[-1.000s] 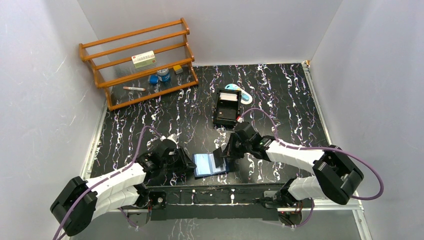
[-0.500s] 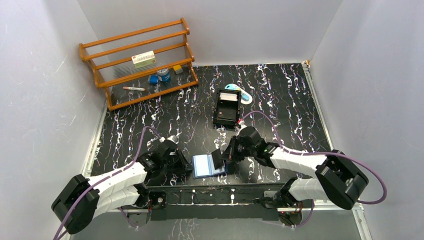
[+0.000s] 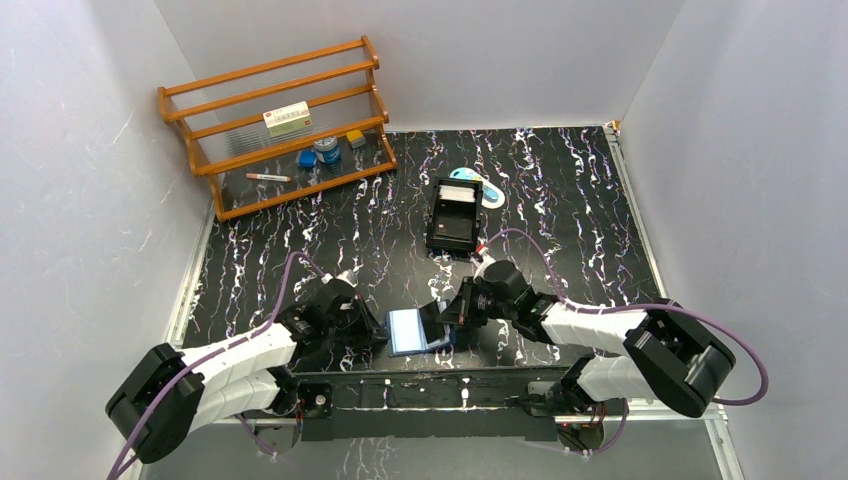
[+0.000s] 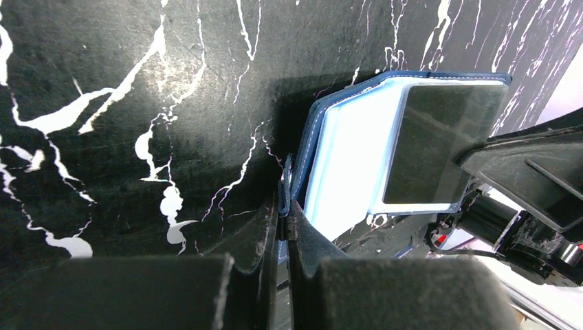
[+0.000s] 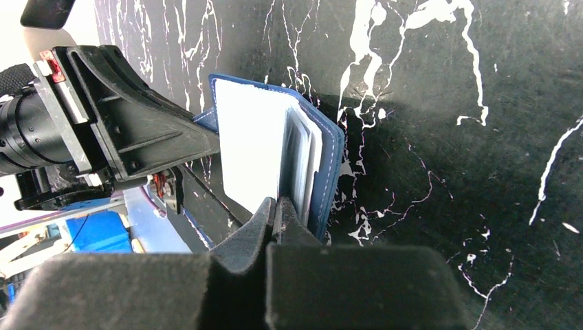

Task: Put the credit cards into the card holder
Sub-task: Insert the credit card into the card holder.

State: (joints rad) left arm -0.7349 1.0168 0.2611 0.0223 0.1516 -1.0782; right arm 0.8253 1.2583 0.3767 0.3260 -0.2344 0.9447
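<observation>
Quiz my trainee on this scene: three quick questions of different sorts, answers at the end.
1. True or false: the wallet is folded shut.
2. Where does the black tray sit? A) on top of the wallet B) on the table, beyond the wallet C) in an end effector's grip
3. Fill in: the left end effector is ___ (open or shut) on the wallet's edge.

Key: 1 false, it lies open. 2 B. 3 shut.
</observation>
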